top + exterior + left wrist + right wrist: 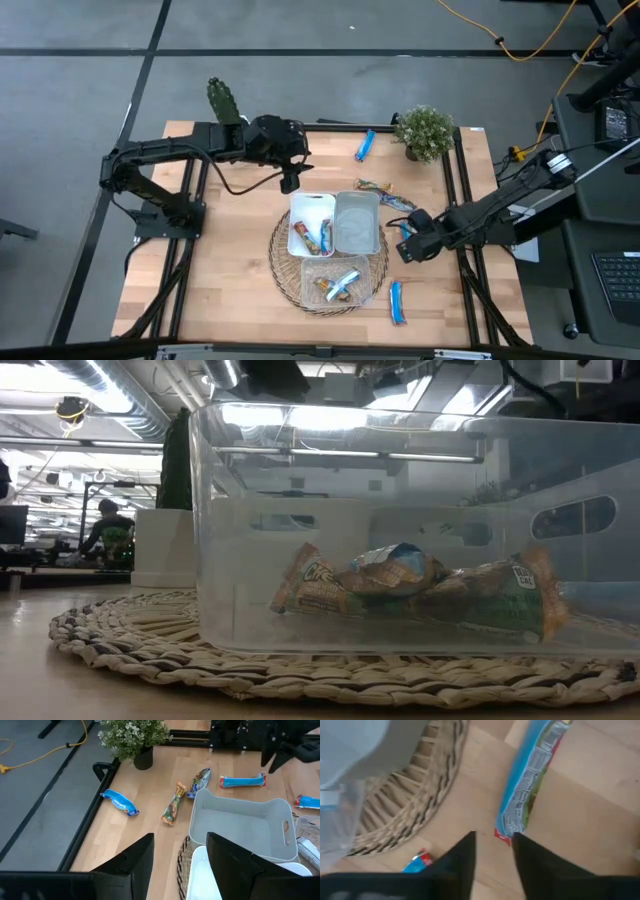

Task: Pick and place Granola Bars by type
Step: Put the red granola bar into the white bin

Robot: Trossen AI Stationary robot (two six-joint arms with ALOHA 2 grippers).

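Granola bars lie about the table: a blue one point(365, 145) at the far side, a brownish one, a blue-and-silver one, a blue one point(404, 227) right of the grey tray, and another blue one point(398, 302) near the front. My right gripper point(408, 247) point(494, 840) is open and low over the table. Its fingertips are still above the blue bar's end point(506, 827), and they do not touch it. My left gripper point(290, 182) point(180, 852) is open and empty above the white tray's far edge.
A woven mat point(283, 262) carries a white tray point(300, 205) with bars in it, a grey tray point(357, 222) and a clear tray point(400, 520) with several bars. A potted plant point(425, 130) and a cactus point(222, 98) stand at the far edge.
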